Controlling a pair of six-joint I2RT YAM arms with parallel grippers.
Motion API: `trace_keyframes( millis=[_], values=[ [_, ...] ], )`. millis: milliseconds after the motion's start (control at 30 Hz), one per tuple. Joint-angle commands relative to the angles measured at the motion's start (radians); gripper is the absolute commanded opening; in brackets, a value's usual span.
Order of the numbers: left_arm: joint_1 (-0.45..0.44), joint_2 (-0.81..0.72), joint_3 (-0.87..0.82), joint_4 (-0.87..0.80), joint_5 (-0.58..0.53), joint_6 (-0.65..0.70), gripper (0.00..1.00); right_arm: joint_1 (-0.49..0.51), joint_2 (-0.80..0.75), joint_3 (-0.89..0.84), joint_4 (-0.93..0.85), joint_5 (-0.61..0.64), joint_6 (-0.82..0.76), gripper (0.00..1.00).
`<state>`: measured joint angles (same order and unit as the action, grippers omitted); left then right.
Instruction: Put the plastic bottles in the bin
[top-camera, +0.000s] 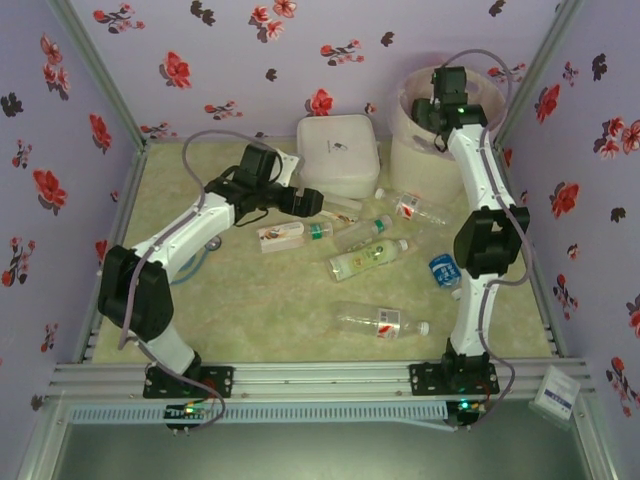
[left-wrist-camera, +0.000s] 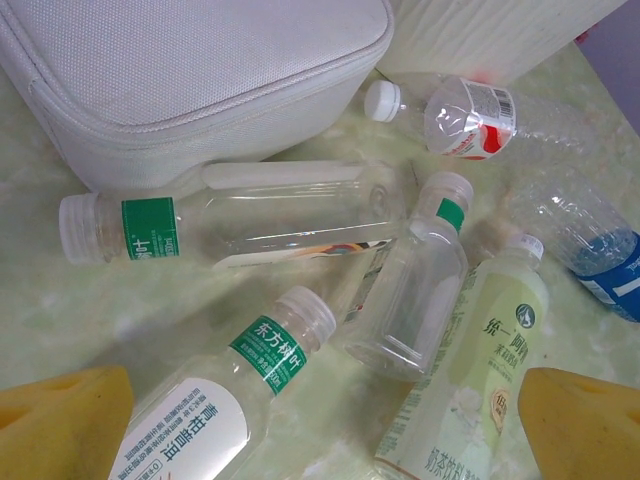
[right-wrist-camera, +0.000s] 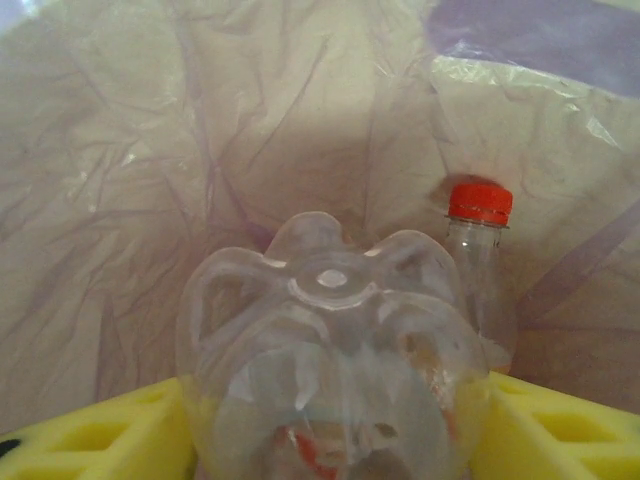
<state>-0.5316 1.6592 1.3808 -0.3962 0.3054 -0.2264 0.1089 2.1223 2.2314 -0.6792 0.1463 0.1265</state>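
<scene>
Over the bin (top-camera: 405, 160), a clear bottle (right-wrist-camera: 330, 340) is seen between the right gripper's (right-wrist-camera: 330, 425) pads, its long axis pointing down into the bin. Whether it is clamped cannot be told. Left of the bin, the other bottles (top-camera: 370, 258) on the table (top-camera: 250, 310) are overhung by the wide-open left gripper (left-wrist-camera: 320, 425).
</scene>
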Motion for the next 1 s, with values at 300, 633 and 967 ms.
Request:
trace_keyframes(
  millis=[300, 633, 967],
  values=[
    [0.005, 0.02, 0.041, -0.065, -0.032, 0.068, 1.0, -0.016, -0.052, 0.108, -0.104, 0.002, 0.008, 0.99],
    [-0.002, 0.08, 0.135, -0.313, -0.12, 0.388, 1.0, -0.021, -0.278, -0.048, -0.155, -0.073, 0.056, 0.99],
    [0.036, 0.277, 0.195, -0.353, -0.139, 0.549, 1.0, -0.019, -0.625, -0.522, -0.084, -0.321, 0.21, 0.99]
  ],
)
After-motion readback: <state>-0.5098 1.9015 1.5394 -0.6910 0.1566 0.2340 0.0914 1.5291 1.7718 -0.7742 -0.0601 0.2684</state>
